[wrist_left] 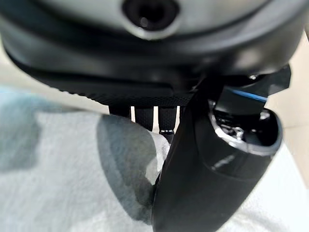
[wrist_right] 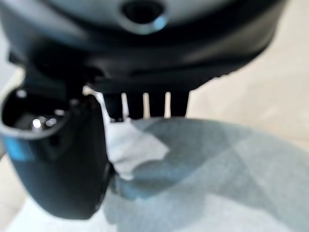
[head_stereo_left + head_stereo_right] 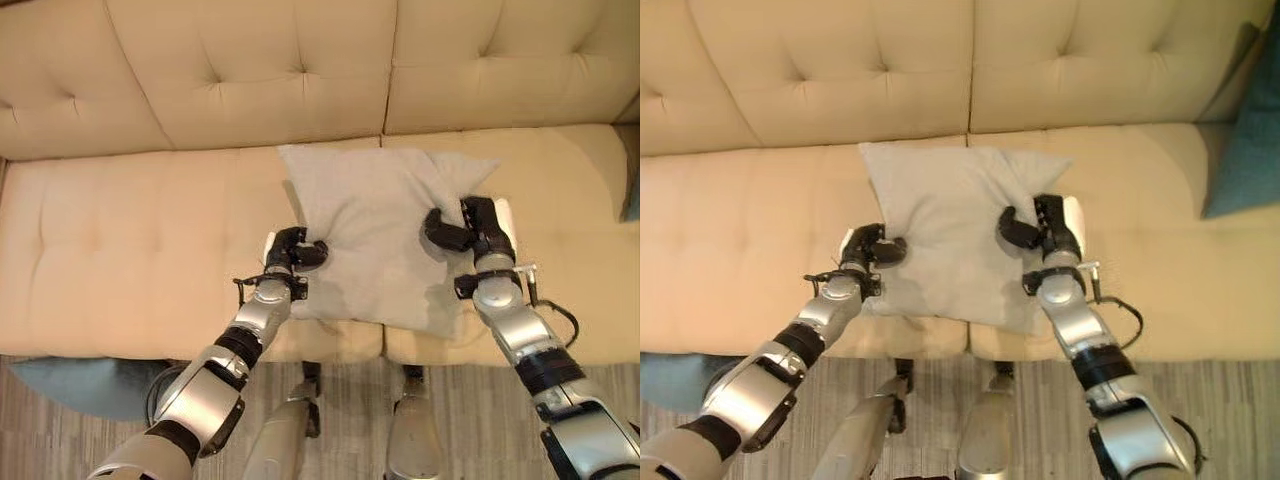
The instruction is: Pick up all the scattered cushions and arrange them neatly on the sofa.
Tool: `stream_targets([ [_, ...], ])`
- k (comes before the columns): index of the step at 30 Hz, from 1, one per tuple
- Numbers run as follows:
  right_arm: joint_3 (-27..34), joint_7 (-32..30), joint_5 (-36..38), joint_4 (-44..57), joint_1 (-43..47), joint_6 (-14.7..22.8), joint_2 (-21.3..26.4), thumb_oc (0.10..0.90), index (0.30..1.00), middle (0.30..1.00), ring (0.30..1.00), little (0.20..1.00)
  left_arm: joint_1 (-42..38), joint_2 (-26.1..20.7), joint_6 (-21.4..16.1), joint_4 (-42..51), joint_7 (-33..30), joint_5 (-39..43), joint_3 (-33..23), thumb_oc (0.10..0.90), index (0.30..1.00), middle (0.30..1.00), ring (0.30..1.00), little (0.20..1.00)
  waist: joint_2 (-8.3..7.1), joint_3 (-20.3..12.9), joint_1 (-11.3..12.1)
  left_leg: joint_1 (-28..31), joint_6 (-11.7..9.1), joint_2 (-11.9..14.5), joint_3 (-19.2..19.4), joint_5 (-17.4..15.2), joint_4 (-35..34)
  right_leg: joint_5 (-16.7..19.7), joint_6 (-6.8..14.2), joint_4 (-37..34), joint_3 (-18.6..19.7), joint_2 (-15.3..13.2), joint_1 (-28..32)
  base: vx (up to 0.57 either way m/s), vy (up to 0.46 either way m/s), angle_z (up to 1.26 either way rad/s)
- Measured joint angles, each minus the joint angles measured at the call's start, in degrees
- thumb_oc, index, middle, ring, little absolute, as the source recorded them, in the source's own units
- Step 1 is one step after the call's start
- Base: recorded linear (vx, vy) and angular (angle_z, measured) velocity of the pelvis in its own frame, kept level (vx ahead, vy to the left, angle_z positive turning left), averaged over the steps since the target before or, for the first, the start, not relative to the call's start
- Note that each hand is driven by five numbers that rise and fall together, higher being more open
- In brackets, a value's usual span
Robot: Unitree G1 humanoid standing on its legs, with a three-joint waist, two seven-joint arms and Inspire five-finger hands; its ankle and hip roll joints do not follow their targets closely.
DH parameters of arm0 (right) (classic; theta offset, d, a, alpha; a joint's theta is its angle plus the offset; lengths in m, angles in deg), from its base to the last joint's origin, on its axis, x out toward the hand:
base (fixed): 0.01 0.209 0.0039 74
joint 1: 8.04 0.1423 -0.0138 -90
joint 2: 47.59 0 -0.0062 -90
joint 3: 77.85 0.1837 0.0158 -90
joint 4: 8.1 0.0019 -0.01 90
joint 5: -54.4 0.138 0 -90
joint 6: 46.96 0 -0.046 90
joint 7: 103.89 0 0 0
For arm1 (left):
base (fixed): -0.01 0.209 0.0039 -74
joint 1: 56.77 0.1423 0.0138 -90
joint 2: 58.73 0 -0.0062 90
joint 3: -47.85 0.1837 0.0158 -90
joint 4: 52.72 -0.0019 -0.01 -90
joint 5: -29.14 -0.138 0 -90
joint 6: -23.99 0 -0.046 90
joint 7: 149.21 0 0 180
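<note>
A light grey cushion (image 3: 380, 230) lies flat on the beige sofa's seat (image 3: 130, 250), across the seam between the two seat pads, one corner near the backrest. My left hand (image 3: 293, 250) is curled on the cushion's left edge, thumb on top (image 1: 212, 183). My right hand (image 3: 470, 228) pinches the right edge, and the cloth bunches between its thumb (image 2: 63, 164) and fingers (image 2: 145, 104). Both wrist views show grey fabric (image 2: 217, 179) pressed under the thumbs.
A teal cushion (image 3: 1245, 130) leans at the sofa's right end. Another blue-grey cushion (image 3: 85, 385) lies on the striped floor under the sofa's front edge at the left. The tufted backrest (image 3: 250, 70) rises behind the seat.
</note>
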Motion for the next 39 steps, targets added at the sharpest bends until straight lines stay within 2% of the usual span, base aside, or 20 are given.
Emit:
stream_targets([
  [3,0.0,-0.26,-0.97,0.01,0.49,-0.07,1.05,0.4,0.3,0.3,0.3,0.3,-0.17,-0.03,0.0,1.19,-0.14,-0.23,-0.43,0.4,0.3,0.3,0.3,0.3,-0.16,-0.13,-0.01,-0.29,-1.68,2.1,-1.45,1.1,-1.68,-0.08,-1.3,-0.48,-1.51,2.34,-0.13,-0.03,-0.159,0.14],
  [5,-0.96,-0.87,-1.31,-0.08,3.16,-0.25,2.96,0.4,0.3,0.3,0.3,0.3,-1.87,-0.64,0.24,1.84,-0.54,-0.18,-0.11,0.4,0.3,0.3,0.3,0.3,-0.16,-0.13,-0.13,-1.78,-2.97,3.0,-2.11,2.16,-2.98,1.24,-2.2,-2.31,-1.94,3.46,-1.19,-0.02,-0.122,0.04],
  [9,-3.99,-2.76,-1.22,-2.57,13.21,-0.68,3.58,0.4,0.3,0.3,0.3,0.3,-8.45,-4.42,0.62,1.81,-1.66,-0.24,1.31,0.4,0.3,0.3,0.3,0.3,-0.06,-0.05,-1.13,-4.47,-2.94,3.11,-2.16,4.17,-4.75,3.58,-2.34,-4.46,-2.06,3.69,-3.73,0.0,0.009,0.0],
  [12,-4.65,-5.72,-1.24,-4.18,21.25,-0.69,3.42,0.4,0.3,0.3,0.3,0.3,-15.59,-7.05,0.21,1.82,-3.78,-1.2,1.23,0.4,0.3,0.3,0.3,0.3,0.72,0.41,-1.26,-5.64,-3.04,2.91,-2.71,5.67,-6.27,4.52,-2.25,-5.56,-2.42,3.59,-4.63,0.0,0.027,0.09],
  [15,-6.57,-6.74,-2.39,-7.05,27.34,-1.38,3.79,0.4,0.3,0.3,0.3,0.3,-20.02,-8.94,0.05,1.92,-5.1,-2.32,0.97,0.4,0.3,0.3,0.3,0.3,1.27,0.68,-0.4,-5.81,-3.02,2.81,-2.77,5.75,-6.71,4.69,-2.25,-6.09,-2.58,3.51,-4.68,0.01,0.037,0.03],
  [18,-11.54,-7.89,-6.71,-11.76,38.4,-2.42,4.97,0.4,0.3,0.3,0.3,0.3,-26.37,-12.36,-2.54,2.76,-7.82,-3.81,0.68,0.4,0.3,0.3,0.3,0.3,2.08,1.01,0.61,-7.3,-3.43,2.59,-2.82,6.11,-7.3,4.72,-2.25,-6.34,-2.88,3.22,-6.18,0.04,0.073,0.06],
  [23,-13.12,-10.15,-8.79,-12.81,45.23,-2.65,6.03,0.4,0.3,0.3,0.3,0.3,-31.52,-14.29,-3.23,3.15,-9.93,-4.96,1.51,0.4,0.3,0.3,0.3,0.3,2.38,1.16,0.98,-8.9,-3.07,2.11,-2.9,6.71,-8.45,4.76,-2.19,-7.07,-4.02,2.31,-7.39,0.04,0.05,0.11],
  [26,-17.09,-10.78,-8.76,-16.96,51.79,-2.95,8.46,0.4,0.3,0.3,0.3,0.3,-36.46,-14.35,-3.86,2.02,-9.98,-3.59,3.75,0.4,0.3,0.3,0.3,0.3,2.45,1.2,1.06,-11.29,-2.77,1.08,-2.81,7.15,-8.44,4.78,-2.15,-7.1,-4.86,1.23,-9.22,0.06,0.003,0.16],
  [28,-17.45,-11.21,-8.79,-16.96,53.36,-3.16,9.87,0.4,0.3,0.3,0.3,0.3,-38.28,-14.37,-4.43,1.96,-9.8,-3.44,4.29,0.4,0.3,0.3,0.3,0.3,2.73,1.35,0.84,-12.49,-2.62,0.85,-2.85,7.27,-8.43,4.83,-2.08,-7.09,-5.55,1.05,-9.94,0.07,0.015,0.2],
  [31,-19.51,-11.41,-8.79,-18.58,56.53,-3.78,10.63,0.4,0.3,0.3,0.3,0.3,-39.29,-14.18,-4.82,1.81,-8.77,-1.13,4.82,0.4,0.3,0.3,0.3,0.3,3.88,2.13,0.75,-12.64,-2.12,0.43,-2.61,7.64,-8.42,4.85,-2.05,-5.92,-5.48,0.56,-10.56,0.08,0.0,0.07],
  [36,-21.99,-12.01,-8.34,-21.53,60.03,-3.69,10.83,0.4,0.3,0.3,0.3,0.3,-40.29,-14.25,-8.11,1.41,-7.77,4.16,6.35,0.4,0.3,0.3,0.3,0.3,3.94,2.17,0.91,-12.86,-2.11,0.39,-1.06,7.65,-8.35,4.87,-2.02,-5.0,-5.38,0.44,-11.66,0.08,-0.018,-0.04],
  [37,-22.05,-12.27,-8.31,-21.62,61.12,-3.69,10.97,0.4,0.3,0.3,0.3,0.3,-40.39,-14.27,-9.49,1.58,-7.34,5.47,6.32,0.4,0.3,0.3,0.3,0.3,3.8,2.25,0.8,-15.28,-2.01,-0.19,-0.78,7.49,-4.83,5.37,-2.21,-4.94,-5.41,0.07,-11.99,0.08,-0.028,0.07],
  [38,-22.04,-12.27,-8.31,-21.63,61.14,-3.69,10.97,0.4,0.3,0.3,0.3,0.3,-40.39,-14.27,-9.5,1.58,-7.33,5.47,6.32,0.4,0.3,0.3,0.3,0.3,3.8,2.25,0.79,-15.36,-2.0,-0.21,-0.75,7.48,-4.57,5.38,-2.23,-4.95,-5.41,0.06,-11.99,0.1,-0.029,0.31],
  [39,-22.03,-12.74,-7.84,-23.84,63.01,-3.45,11.12,0.4,0.3,0.3,0.3,0.3,-41.23,-13.97,-11.02,2.22,-6.93,7.11,7.03,0.4,0.3,0.3,0.3,0.3,2.73,2.49,0.41,-21.88,-0.45,-1.93,1.24,5.78,-1.65,6.1,-2.15,-5.2,-5.08,-0.9,-12.83,0.02,-0.016,0.07],
])
